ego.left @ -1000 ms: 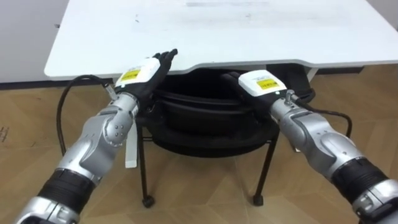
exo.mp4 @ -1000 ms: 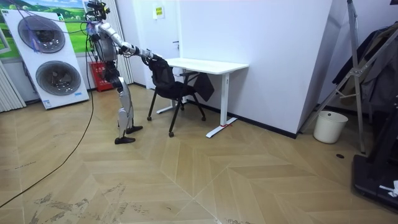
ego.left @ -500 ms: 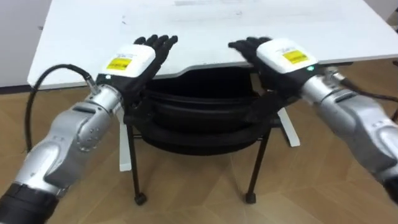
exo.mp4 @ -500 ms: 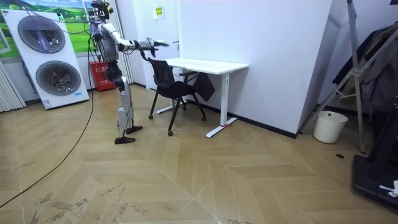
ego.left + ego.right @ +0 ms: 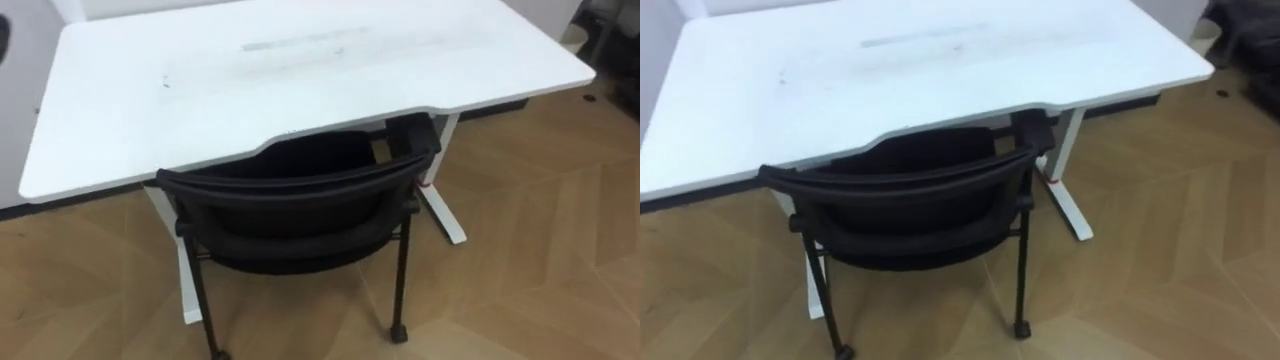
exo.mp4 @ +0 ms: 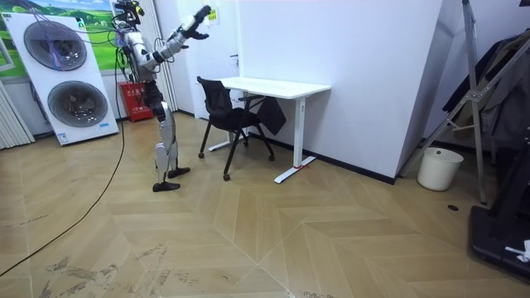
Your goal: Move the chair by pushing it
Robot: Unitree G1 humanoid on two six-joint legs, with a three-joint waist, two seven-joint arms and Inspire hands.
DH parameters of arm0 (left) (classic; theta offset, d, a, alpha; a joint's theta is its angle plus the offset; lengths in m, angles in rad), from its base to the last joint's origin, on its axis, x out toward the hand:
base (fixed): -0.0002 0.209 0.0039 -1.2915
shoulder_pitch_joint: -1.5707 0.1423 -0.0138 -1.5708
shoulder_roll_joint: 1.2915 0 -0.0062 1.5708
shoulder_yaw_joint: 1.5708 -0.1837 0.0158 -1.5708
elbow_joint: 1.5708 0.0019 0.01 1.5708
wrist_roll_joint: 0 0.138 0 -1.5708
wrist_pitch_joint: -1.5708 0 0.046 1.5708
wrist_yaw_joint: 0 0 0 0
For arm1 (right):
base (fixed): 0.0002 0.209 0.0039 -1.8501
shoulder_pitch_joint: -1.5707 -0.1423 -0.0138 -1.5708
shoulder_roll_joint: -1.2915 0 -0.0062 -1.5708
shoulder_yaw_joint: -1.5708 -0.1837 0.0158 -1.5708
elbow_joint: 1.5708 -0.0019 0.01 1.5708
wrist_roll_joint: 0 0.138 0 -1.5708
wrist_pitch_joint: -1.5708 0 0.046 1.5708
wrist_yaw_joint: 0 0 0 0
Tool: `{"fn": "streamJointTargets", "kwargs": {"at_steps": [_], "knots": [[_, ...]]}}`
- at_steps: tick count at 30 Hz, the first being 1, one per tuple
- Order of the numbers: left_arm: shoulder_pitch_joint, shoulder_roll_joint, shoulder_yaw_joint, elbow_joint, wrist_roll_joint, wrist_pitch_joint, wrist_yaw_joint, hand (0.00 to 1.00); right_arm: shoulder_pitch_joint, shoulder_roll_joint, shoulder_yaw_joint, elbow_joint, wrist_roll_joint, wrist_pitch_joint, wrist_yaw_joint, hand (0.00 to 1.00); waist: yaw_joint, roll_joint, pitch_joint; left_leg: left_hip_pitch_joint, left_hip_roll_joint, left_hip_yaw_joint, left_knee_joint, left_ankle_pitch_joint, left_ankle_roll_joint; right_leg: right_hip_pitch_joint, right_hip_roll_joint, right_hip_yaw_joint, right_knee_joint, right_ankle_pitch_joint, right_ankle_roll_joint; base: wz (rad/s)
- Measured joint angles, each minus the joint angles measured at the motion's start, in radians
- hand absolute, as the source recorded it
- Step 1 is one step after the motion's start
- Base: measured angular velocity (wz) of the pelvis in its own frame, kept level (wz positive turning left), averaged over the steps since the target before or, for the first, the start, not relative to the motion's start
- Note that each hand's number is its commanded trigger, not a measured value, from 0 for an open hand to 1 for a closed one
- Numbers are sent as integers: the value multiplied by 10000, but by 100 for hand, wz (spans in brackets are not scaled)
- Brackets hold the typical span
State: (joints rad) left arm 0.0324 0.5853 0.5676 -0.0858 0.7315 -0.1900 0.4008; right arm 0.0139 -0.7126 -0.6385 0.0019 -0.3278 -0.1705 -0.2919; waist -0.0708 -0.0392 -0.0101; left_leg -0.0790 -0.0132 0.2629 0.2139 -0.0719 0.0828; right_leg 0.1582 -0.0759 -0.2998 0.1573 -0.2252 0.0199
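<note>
Both hands (image 6: pixel 200 15) have lifted off the black mesh-backed chair (image 5: pixel 290 195) and are raised high. They are open. The chair stands with its seat partly under the white rectangular desk (image 5: pixel 300 80), so the push looks finished.

No writing can be read; the yellow sign (image 6: pixel 214 14) on the wall (image 6: pixel 348 50) is too small.
</note>
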Motion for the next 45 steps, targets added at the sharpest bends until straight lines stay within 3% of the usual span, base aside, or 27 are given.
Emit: {"fn": "streamJointTargets", "kwargs": {"at_steps": [2, 4, 5, 10, 11, 12, 14, 16, 18, 21, 27, 31, 38, 43, 45], "knots": [[629, -313, 527, -63, -484, -2, 563, 0, 699, 63, -680, -1, 557, 15, -598, 0, -85, 18, 0, 10, -8, 12, -3, -34, -18, 9, 5, 54, -40, 1, -1, -10], [1229, -963, 941, -69, -1147, 7, 1301, 0, 1377, 420, -1099, -2, 1476, 119, -1363, 0, -103, 35, 1, 76, 34, 153, -10, -98, -51, -10, 29, 289, -52, -4, 6, -22], [1360, -1133, 990, -69, -1305, 2, 1458, 0, 1596, 578, -1189, -6, 1749, 112, -1515, 0, -103, 28, 3, 78, 39, 166, -13, -106, -58, -14, 31, 307, -59, -4, 6, -14], [2599, -2558, 965, 119, -3398, -58, 2653, 0, 3075, 2500, -1296, 439, 4386, 156, -2278, 0, -7, 59, 62, 54, 74, 286, 65, -241, -117, -72, 43, 484, -60, -68, 6, -8], [2665, -2700, 966, 246, -3655, -59, 2759, 0, 3216, 2693, -1283, 550, 4740, 163, -2329, 0, 37, 131, 43, 39, 78, 312, 68, -252, -119, -92, 38, 492, -60, -70, 7, -10], [2766, -2950, 926, 671, -4263, -80, 2939, 0, 3501, 3126, -1212, 814, 5310, 185, -2406, 0, 163, 163, 72, 41, 79, 351, 43, -260, -123, -127, 22, 506, -41, -76, 5, -8], [3054, -3222, 668, 1496, -5268, -59, 3058, 0, 3885, 3757, -826, 1564, 6133, 214, -2427, 0, 205, 195, 38, 86, 53, 366, -36, -264, -135, -126, -7, 500, -29, -100, -2, -3], [3452, -3707, 157, 2907, -6509, -32, 2973, 0, 4130, 4565, -391, 2881, 7332, 451, -2202, 0, 232, 251, 40, 172, 3, 370, -156, -252, -155, -98, -37, 507, -29, -140, -8, 0], [3639, -4049, -47, 4104, -7313, 32, 2731, 0, 4214, 5040, -192, 4023, 8165, 596, -1953, 0, 235, 246, 37, 244, -3, 374, -166, -288, -205, -28, -45, 509, -33, -164, -19, 0], [3654, -4234, -440, 6219, -8461, 177, 2269, 0, 4187, 5431, 115, 6093, 8956, 625, -1313, 0, 237, 214, 43, 252, 3, 372, -159, -317, -247, -7, -42, 513, -54, -191, -34, 0], [3665, -4288, -1289, 9632, -9421, 184, 1055, 0, 3882, 5507, 724, 9573, 9488, 639, 6, 0, 199, 214, 65, 307, -24, 372, -170, -338, -270, 40, -107, 547, -23, -283, -36, 0], [3223, -4339, -1613, 11425, -9767, 663, 18, 0, 3411, 5552, 1470, 11318, 9356, 1094, 890, 0, 190, 168, 70, 310, 11, 377, -122, -385, -347, 43, -111, 609, 2, -319, -63, 0], [3010, -4433, -2357, 12399, -9540, 1464, -1499, 0, 2837, 5582, 2305, 12106, 8018, 1644, 1751, 0, 175, 198, 70, 310, -5, 385, -121, -385, -316, 51, -122, 539, -13, -324, -69, 0], [2597, -4478, -3594, 12524, -8879, 2346, -2626, 0, 2389, 5616, 3430, 12025, 5965, 2173, 2139, 0, 195, 193, 70, 308, 5, 404, -131, -399, -339, 34, -119, 542, -27, -355, -95, 0], [2267, -4481, -4045, 12519, -8876, 2522, -2892, 0, 2174, 5623, 3892, 12022, 5697, 2173, 2169, 0, 196, 195, 75, 295, 14, 426, -129, -403, -347, 5, -114, 551, -29, -358, -100, 0]]}}
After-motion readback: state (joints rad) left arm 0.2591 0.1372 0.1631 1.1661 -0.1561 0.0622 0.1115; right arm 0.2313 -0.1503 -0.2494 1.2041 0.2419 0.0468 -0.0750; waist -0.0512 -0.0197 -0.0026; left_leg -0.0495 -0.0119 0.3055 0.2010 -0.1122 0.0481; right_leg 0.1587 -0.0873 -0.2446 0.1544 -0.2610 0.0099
